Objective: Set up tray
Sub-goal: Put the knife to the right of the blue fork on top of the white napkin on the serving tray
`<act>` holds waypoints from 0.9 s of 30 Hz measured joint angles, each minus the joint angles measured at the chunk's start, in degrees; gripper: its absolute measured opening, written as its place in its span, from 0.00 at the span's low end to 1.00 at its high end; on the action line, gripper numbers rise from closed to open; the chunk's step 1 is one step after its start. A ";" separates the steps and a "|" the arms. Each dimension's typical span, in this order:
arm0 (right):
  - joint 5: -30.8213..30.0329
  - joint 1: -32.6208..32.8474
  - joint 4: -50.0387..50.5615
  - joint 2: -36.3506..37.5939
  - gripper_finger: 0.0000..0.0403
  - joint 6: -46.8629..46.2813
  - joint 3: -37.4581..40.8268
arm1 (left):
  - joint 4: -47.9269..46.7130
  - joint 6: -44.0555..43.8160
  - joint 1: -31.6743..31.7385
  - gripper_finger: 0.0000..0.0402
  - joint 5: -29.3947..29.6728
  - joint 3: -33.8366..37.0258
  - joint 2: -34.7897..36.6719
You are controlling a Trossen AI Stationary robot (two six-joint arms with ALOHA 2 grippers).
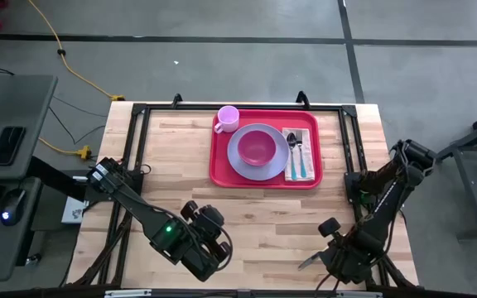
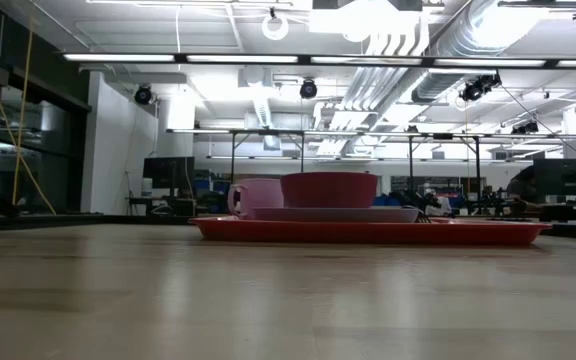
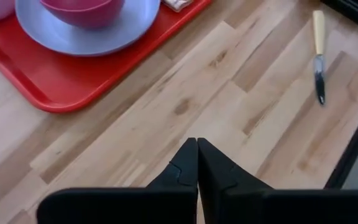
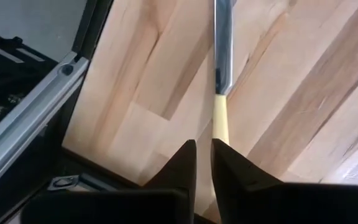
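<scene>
1. the red tray (image 1: 265, 175) sits on the far middle part of the wooden surface (image 1: 255, 223), a bit toward the right arm's side, flat and square to the edges.
2. on the tray there's a lavender plate (image 1: 243, 161) with a pink bowl (image 1: 257, 147) sitting in it. a pink mug (image 1: 228, 119) stands at the tray's far left corner, just beside the plate.
3. on the tray's right side lies a tan napkin (image 1: 306, 136), with a spoon (image 1: 292, 153) and what looks like a fork (image 1: 302, 156) with teal handles on top of it.
4. from the low view the tray looks level, bowl rising above the plate, mug just to its left.
5. left pincer (image 3: 197, 163) is closed, fingers pressed together with nothing between them. it hangs over bare wood at the near edge of the surface, well apart from the tray.
6. right pincer (image 4: 203, 163) is at the near right corner of the surface. its fingers are nearly together with only a slim gap, and the pale handle of a knife (image 4: 221, 74) runs into that gap. i can't tell if it's actually pinching the handle or just lined up over it.
7. the knife lies on the wood with its blade pointing away from the right pincer, well apart from the tray.
</scene>
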State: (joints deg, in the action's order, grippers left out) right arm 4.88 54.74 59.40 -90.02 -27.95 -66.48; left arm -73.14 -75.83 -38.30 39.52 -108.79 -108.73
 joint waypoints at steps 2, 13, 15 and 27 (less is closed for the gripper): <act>0.09 0.00 -1.15 0.00 0.10 -0.26 1.07 | -1.35 -0.84 0.00 0.06 0.03 0.00 0.00; 4.28 -0.36 -4.76 0.00 0.26 -0.53 9.06 | -6.51 -3.11 0.02 0.10 1.28 0.00 0.00; 4.50 -0.48 -5.60 0.00 0.28 -0.51 9.99 | -7.16 -3.52 0.02 0.10 1.65 0.00 0.00; 4.64 -1.99 -15.09 0.00 0.33 -0.29 16.50 | -14.60 -9.68 0.02 0.04 3.90 0.01 -0.02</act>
State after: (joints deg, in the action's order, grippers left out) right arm 9.52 52.75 44.31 -90.02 -28.25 -49.99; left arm -87.74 -85.51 -38.28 43.42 -108.78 -108.75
